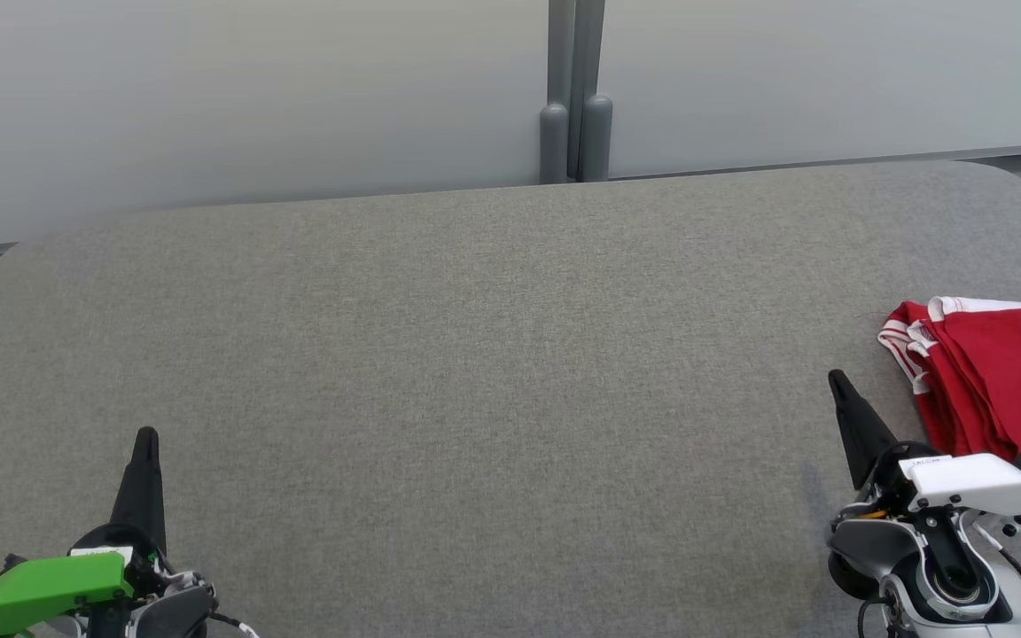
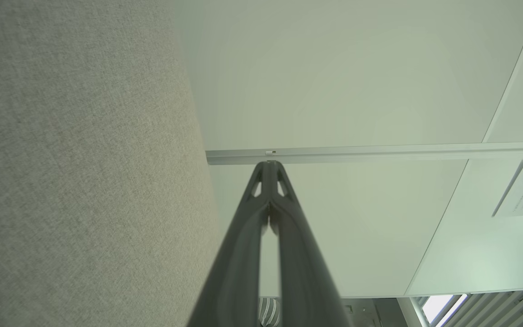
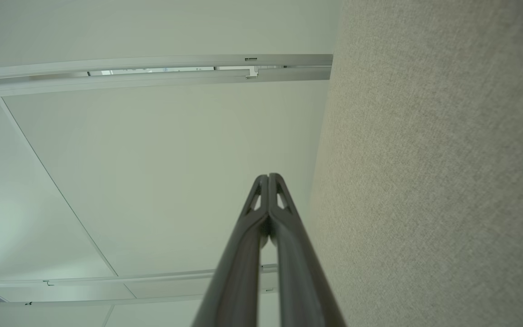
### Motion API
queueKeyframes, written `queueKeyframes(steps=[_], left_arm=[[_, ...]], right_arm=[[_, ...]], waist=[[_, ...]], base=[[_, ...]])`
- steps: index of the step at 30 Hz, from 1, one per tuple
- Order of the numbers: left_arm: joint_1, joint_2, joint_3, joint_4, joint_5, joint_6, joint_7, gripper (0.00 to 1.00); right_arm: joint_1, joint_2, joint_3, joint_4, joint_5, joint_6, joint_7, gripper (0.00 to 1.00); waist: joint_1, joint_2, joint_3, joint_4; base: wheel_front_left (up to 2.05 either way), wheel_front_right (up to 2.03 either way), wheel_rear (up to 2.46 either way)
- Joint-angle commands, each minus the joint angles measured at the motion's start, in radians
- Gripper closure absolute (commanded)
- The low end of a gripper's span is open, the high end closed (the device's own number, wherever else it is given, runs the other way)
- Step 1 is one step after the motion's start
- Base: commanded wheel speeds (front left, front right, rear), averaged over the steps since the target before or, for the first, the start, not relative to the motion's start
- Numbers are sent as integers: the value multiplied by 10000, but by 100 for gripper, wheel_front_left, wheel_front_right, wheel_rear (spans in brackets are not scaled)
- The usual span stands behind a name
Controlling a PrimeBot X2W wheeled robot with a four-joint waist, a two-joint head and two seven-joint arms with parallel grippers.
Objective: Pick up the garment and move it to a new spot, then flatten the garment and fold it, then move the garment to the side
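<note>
The folded red cloth garment (image 1: 1007,390) lies at 3 o'clock on the grey fabric table (image 1: 475,354), so the final move aside seems done (left gripper (image 1: 146,436) and right gripper (image 1: 837,378) clenched, empty), needing only retreat.

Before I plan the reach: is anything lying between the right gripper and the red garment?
Nothing visible. Only grey fabric surface lies between the right gripper and the red garment.

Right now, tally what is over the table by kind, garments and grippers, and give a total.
Garments: 1, the red garment at the right edge of the grey table.
Grippers: 2, the left gripper and the right gripper, both shut and empty.
Total: 3.
</note>
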Motion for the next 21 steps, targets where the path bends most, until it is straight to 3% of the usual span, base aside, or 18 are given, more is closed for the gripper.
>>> queueKeyframes(steps=[1,21], left_arm=[[-121,-7,47,-26,22,-32,12,100],[-124,-19,69,-27,37,-32,41,100]], right_arm=[[-107,-5,-24,17,-64,4,47,100],[-109,18,-66,19,-89,5,76,100]], waist=[[0,46,0,0],[0,46,0,0]], base=[[0,0,0],[0,0,0]])
